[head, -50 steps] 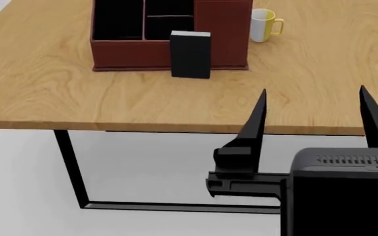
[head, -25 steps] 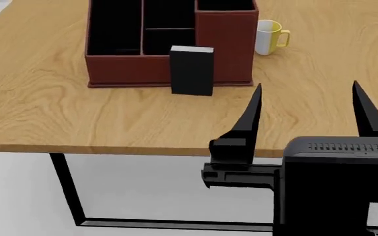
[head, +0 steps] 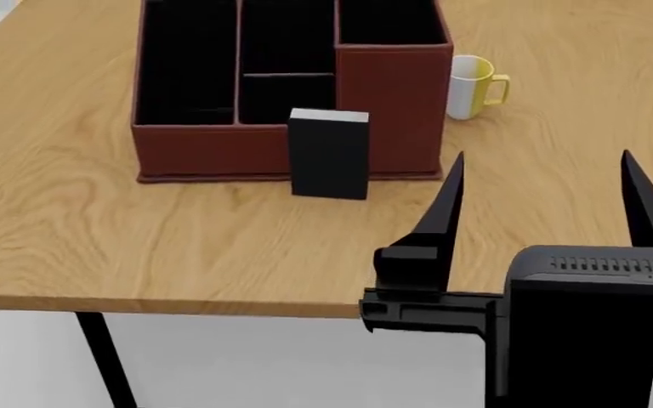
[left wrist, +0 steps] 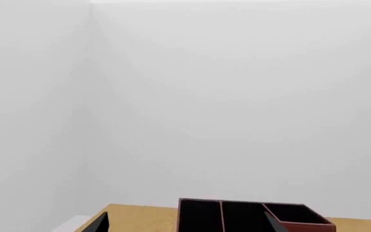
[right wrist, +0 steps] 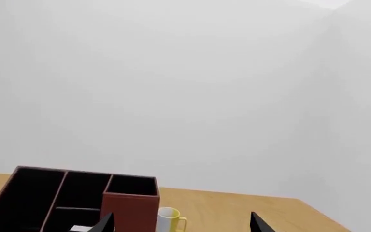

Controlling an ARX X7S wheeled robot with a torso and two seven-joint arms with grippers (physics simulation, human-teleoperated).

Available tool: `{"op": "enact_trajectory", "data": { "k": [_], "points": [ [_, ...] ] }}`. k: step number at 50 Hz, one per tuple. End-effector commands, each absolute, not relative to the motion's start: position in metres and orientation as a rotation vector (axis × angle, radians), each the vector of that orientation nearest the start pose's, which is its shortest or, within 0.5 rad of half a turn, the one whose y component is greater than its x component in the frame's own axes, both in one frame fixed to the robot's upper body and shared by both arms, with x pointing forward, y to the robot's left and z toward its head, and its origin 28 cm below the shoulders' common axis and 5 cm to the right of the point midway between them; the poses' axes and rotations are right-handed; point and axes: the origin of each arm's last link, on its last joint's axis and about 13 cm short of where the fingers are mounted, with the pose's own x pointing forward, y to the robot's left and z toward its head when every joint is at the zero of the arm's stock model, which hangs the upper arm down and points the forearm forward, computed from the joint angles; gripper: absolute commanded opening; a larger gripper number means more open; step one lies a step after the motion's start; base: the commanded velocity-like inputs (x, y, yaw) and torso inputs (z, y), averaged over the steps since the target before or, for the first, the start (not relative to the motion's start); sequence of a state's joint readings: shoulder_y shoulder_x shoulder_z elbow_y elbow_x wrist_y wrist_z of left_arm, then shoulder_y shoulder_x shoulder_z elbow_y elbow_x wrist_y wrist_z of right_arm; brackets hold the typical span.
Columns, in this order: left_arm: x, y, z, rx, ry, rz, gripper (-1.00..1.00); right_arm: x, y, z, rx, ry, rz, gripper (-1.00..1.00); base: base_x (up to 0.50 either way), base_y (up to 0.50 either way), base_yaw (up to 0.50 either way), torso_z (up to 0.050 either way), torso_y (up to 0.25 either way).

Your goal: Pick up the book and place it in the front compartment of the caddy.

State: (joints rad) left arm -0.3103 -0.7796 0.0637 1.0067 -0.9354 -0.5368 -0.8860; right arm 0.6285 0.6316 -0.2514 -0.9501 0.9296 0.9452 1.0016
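Observation:
The black book stands upright on the table, against the near wall of the reddish-brown caddy. Its pale page edge faces up. My right gripper hangs open over the table's near edge, to the right of the book and well short of it, with nothing between its fingers. The right wrist view shows that gripper pointing towards the caddy, with a sliver of the book at the frame edge. My left gripper is open in the left wrist view, facing the caddy; the head view does not show it.
A white-and-yellow mug stands just right of the caddy and also appears as the mug in the right wrist view. The wooden table has its near edge under my right gripper. White walls lie behind.
The head view has moved closer and higher. The table, caddy and book now sit lower in frame, with more of the caddy's inside showing. The right gripper stays open.

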Motion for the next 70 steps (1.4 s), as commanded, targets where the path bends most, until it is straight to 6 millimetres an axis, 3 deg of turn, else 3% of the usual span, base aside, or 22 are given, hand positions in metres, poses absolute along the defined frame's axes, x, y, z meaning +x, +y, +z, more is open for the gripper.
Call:
{"op": "enact_trajectory", "data": {
  "k": [1, 70],
  "points": [
    [0.1615, 0.2358, 0.2243, -0.018, -0.425, 0.085, 1.0, 0.1892, -0.1022, 0.227, -0.163, -0.324, -0.123, 1.0, 0.26, 0.0, 0.0, 0.0, 0.0],
    [0.1603, 0.2359, 0.2258, -0.023, -0.435, 0.084, 1.0, 0.1907, -0.0995, 0.2301, -0.168, -0.325, -0.105, 1.0, 0.27, 0.14, 0.0, 0.0, 0.001]
  ]
}}
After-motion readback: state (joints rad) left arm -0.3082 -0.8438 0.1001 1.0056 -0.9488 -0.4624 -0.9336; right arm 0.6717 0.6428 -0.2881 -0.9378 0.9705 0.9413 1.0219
